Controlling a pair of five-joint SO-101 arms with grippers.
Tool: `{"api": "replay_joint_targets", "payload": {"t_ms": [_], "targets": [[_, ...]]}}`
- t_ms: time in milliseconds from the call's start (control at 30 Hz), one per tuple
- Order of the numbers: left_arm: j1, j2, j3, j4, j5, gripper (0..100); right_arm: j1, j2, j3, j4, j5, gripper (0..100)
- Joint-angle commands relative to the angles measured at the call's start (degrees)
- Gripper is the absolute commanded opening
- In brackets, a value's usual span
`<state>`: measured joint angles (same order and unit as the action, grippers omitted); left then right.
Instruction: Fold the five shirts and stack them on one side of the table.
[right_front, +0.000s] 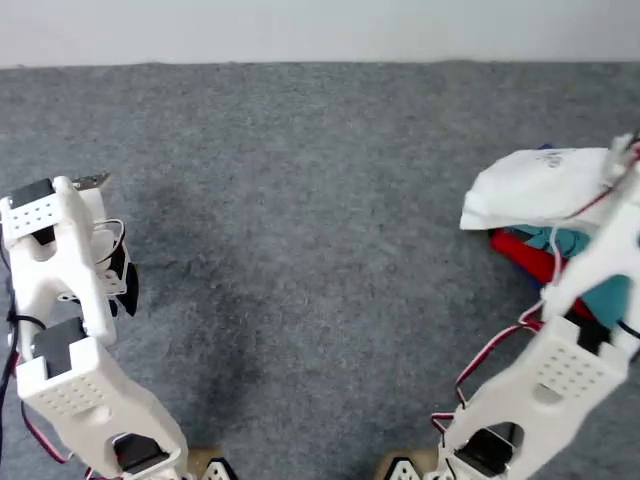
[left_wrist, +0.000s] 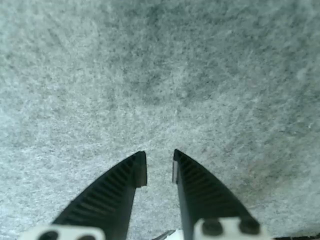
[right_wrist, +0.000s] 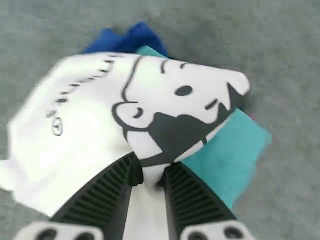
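Note:
My right gripper (right_wrist: 150, 175) is shut on a fold of the white shirt (right_wrist: 100, 125), which has a black cartoon print. In the high view the white shirt (right_front: 540, 190) hangs bunched at the table's right edge, over a pile of other shirts. That pile holds a red shirt (right_front: 525, 258), a teal shirt (right_front: 610, 295) and a blue shirt (right_wrist: 125, 40) that peeks out at the far side. The teal shirt (right_wrist: 225, 155) lies just under the white one. My left gripper (left_wrist: 160, 167) hovers over bare grey carpet, its fingers slightly open and holding nothing.
The grey carpeted table (right_front: 320, 200) stretches wide between the two arms. The left arm (right_front: 60, 260) stands folded at the near left edge. A pale wall runs along the far edge of the table.

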<state>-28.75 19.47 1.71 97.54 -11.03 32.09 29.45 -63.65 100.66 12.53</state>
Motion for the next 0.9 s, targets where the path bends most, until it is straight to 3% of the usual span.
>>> {"api": "replay_joint_targets", "payload": {"t_ms": [0,367,600,867], "targets": [[0.6,-2.8,0.0,-0.1,-0.5,10,4.9,-1.7,-0.1,2.0,2.5,1.0],[0.6,-2.8,0.1,0.0,-0.4,10,14.1,4.1,-0.1,2.2,2.5,1.0],[0.6,-2.8,0.1,0.0,-0.4,10,14.1,8.0,9.1,1.8,2.5,1.3],[0.6,-2.8,0.1,0.0,-0.4,10,14.4,13.6,9.6,1.7,2.3,1.8]]}}
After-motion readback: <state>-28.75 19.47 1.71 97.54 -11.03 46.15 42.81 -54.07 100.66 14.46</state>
